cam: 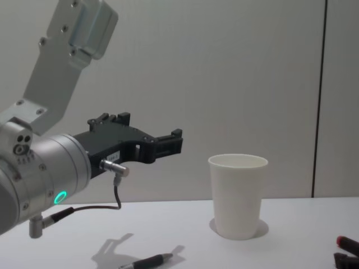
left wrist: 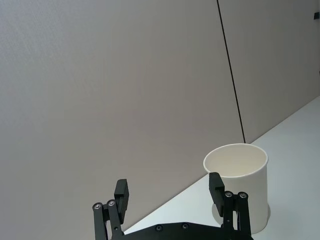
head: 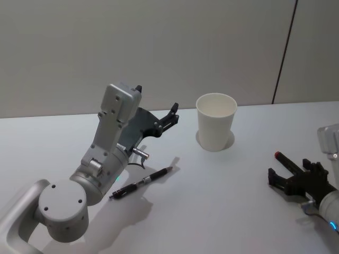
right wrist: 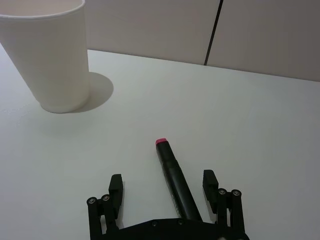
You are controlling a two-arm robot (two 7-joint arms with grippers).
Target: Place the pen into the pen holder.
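Note:
The pen holder, a plain white paper cup (head: 215, 124) (cam: 238, 196) (right wrist: 55, 60), stands upright at the back middle of the table. A slim black pen (head: 143, 182) (cam: 147, 261) lies flat on the table left of it, under my left arm. My left gripper (head: 170, 115) (left wrist: 169, 185) (cam: 171, 143) hangs open and empty above the table, pointing at the cup (left wrist: 240, 190). A thicker black pen with a red tip (head: 283, 160) (right wrist: 172, 172) (cam: 343, 242) lies at the front right. My right gripper (head: 289, 169) (right wrist: 162, 179) sits low and open, a finger on each side of it, not touching.
The white table (head: 222, 211) runs back to a grey wall with a dark vertical seam (head: 285, 53). My left arm's large grey body (head: 95, 174) stands over the table's front left, close to the slim pen.

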